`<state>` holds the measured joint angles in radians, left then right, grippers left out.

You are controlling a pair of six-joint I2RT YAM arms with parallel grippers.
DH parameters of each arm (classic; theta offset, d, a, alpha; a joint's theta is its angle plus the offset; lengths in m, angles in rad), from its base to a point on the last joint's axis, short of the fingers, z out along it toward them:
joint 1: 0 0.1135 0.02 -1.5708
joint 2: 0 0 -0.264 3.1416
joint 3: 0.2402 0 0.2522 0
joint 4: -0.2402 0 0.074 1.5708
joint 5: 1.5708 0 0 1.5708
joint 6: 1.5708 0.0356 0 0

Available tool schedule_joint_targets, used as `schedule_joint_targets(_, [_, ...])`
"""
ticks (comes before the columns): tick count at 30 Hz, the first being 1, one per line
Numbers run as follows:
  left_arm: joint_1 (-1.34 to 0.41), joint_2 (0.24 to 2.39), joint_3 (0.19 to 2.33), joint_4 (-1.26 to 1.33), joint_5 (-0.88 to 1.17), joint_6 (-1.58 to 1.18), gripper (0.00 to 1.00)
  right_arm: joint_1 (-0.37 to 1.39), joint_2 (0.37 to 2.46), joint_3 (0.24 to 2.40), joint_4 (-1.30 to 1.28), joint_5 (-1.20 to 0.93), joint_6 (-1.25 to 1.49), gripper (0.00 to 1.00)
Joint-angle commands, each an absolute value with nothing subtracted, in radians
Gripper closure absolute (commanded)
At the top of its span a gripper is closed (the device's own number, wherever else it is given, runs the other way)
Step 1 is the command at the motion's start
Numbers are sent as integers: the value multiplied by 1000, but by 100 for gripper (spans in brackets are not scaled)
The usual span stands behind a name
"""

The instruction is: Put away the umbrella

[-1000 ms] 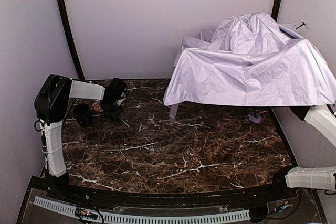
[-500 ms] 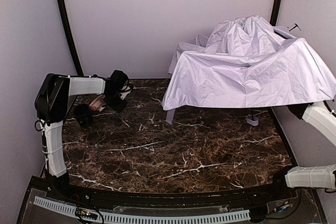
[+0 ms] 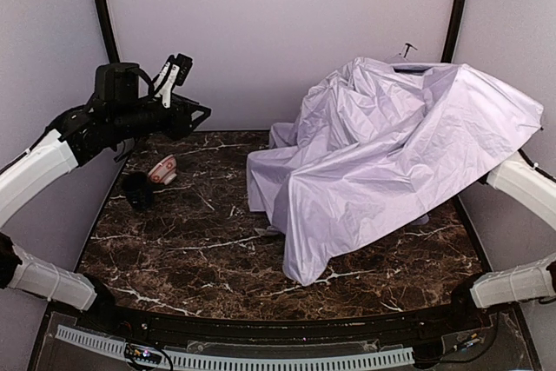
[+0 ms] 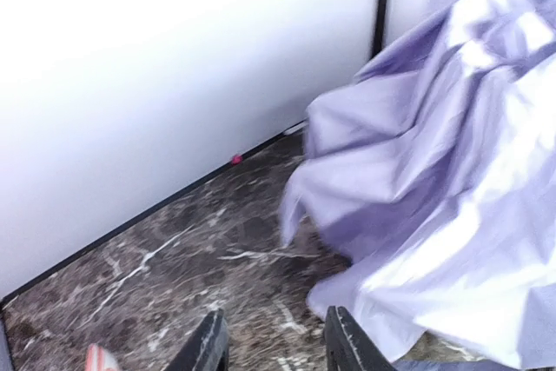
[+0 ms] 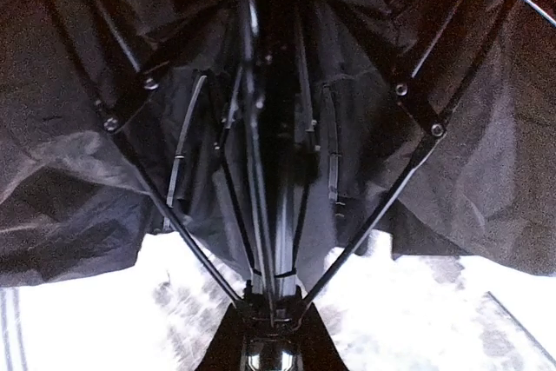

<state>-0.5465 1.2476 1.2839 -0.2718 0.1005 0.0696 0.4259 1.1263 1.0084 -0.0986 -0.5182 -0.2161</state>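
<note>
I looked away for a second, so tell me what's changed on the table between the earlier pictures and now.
The umbrella tipped forward and left; earlier spread flat above the table, it now drapes onto it. The left gripper rose from beside the bowl toward the back wall and opened, empty. The right gripper holds the umbrella from underneath; the bowl stayed put.

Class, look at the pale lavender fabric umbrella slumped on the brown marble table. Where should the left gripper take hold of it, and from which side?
Probably the lavender umbrella by its drooping left hem, coming from the robot's left: that loose fold faces the open left gripper, while the right gripper holds the black shaft underneath.
</note>
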Motion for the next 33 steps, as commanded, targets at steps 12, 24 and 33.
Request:
schedule_joint_targets(12, [-696, 1212, 1046, 4, 367, -61, 47, 635, 1356, 1496, -861, -242, -603, 100])
schedule_joint_targets(24, [-691, 1348, 962, 166, 361, -33, 17, 709, 1973, 1751, -994, -258, -658, 98])
schedule_joint_targets(33, [-690, 1348, 864, 107, 231, 41, 22, 746, 2246, 1832, -942, -319, -696, 71])
